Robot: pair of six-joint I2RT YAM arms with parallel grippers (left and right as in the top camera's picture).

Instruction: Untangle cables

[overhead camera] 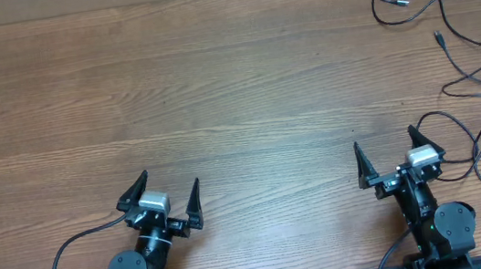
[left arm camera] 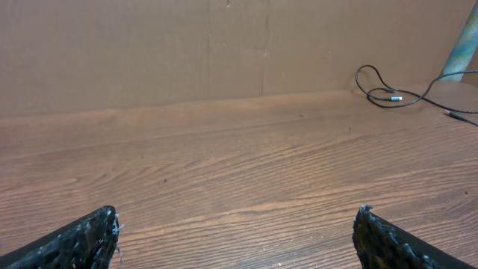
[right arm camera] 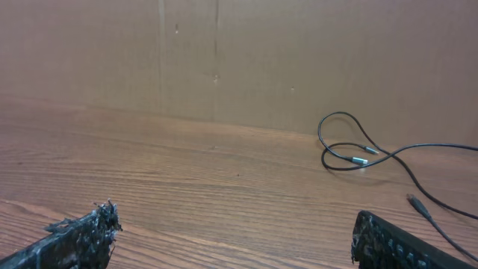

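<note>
Both my grippers sit at the near edge of the bench (overhead camera: 235, 89), and both have their jaws spread wide with nothing between them. My left gripper (overhead camera: 170, 180) is toward the near left corner, with only bare wood around its fingers. My right gripper (overhead camera: 383, 138) is toward the near right corner.

The cables (overhead camera: 465, 78) lie along the right edge of the bench as loose, curling black strands rather than a tight clump. They run from the far right corner down toward my right gripper. In the overhead view the farthest loops sit in that corner, with a small silver plug (overhead camera: 402, 2) inside them. The nearest loop curves just beside the outer finger of my right gripper, on its right side. I cannot tell whether the strand touches the finger there.

From my right wrist, the right gripper (right arm camera: 235, 214) frames empty wood. The cables (right arm camera: 351, 153) lie ahead and to the right, well apart from my fingertips, close to the cardboard wall (right arm camera: 224, 52) at the far edge. One strand trails back toward my right fingertip.

From my left wrist, the left gripper (left arm camera: 237, 213) also frames empty wood. The cables (left arm camera: 388, 96) show only at the far right corner, well apart from these fingers.
</note>
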